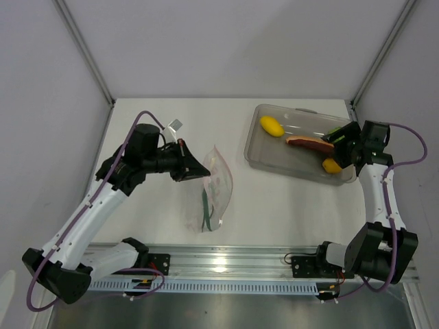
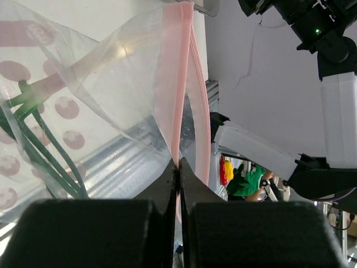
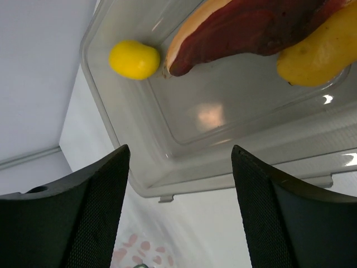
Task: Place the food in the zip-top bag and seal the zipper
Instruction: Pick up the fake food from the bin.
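Observation:
The clear zip-top bag (image 1: pixel 218 184) lies left of centre with the thin green vegetable (image 1: pixel 205 209) inside it. My left gripper (image 1: pixel 197 168) is shut on the bag's pink zipper (image 2: pixel 177 111), pinching one lip and lifting the mouth; the vegetable (image 2: pixel 33 139) shows through the plastic. A yellow lemon (image 1: pixel 271 126), the reddish-brown meat slice (image 1: pixel 309 142) and a second lemon (image 1: pixel 332 165) lie in the rigid clear tray (image 1: pixel 260 154). My right gripper (image 1: pixel 334 147) hangs open and empty over the tray's right end; its wrist view shows lemon (image 3: pixel 134 58), meat (image 3: pixel 245 28) and lemon (image 3: pixel 318 50). The lime is mostly hidden.
An aluminium rail (image 1: pixel 226 264) runs along the table's near edge. A small white camera mount is fixed to the left gripper. White walls close the table at the back and sides. The tray's near rim (image 3: pixel 167 187) lies below my right fingers.

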Motion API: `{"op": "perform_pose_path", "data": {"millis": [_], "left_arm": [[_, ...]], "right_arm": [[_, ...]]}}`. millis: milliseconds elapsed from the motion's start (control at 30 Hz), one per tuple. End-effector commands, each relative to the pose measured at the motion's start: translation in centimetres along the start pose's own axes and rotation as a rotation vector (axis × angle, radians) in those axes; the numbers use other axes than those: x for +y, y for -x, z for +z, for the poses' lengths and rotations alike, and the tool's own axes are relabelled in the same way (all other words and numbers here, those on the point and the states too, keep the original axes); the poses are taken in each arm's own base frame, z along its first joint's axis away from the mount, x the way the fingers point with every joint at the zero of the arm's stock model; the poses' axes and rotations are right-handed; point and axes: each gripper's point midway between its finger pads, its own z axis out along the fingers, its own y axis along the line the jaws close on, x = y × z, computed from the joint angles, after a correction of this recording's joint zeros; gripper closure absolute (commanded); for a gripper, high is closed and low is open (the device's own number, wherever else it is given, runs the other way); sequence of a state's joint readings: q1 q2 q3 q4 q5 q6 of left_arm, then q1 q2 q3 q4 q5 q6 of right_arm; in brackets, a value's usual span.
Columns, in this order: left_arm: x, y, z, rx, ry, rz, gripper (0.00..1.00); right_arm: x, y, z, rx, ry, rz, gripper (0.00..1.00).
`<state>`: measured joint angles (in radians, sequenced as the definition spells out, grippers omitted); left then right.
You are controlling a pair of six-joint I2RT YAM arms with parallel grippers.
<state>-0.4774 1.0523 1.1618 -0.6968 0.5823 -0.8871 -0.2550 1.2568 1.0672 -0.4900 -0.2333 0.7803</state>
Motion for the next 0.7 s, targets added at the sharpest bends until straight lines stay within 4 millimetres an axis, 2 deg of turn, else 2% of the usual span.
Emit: {"op": "perform_pose_path", "data": {"millis": [0,100,267,500,667], "left_arm": [[-1.0,1.3,0.0,-0.03,-0.034,0.095,0.99],[-0.8,1.4,0.6,-0.012,-0.041,0.101,1.0],[-0.2,1.3,1.5,0.019,-0.064,0.101,0.99],[0.8,1.8,2.3,0.036,-0.064,0.084,0.99],[1.0,2.1,3.1,0.06,-0.069,0.074,0.99]], "right_arm": [[-0.2,1.7,1.1,-0.089,0.016,0.084,0.26],[-0.8,2.0,1.9,-0.115,-0.002,0.144,0.29],[-3.4,2.7,3.0,-0.209,-0.095,0.232,0.36],[-5.2,2.4,6.3,-0.212,-0.158,0.291,0.35],[-5.6,2.7,7.8,-0.235,-0.173,0.313,0.35]]}}
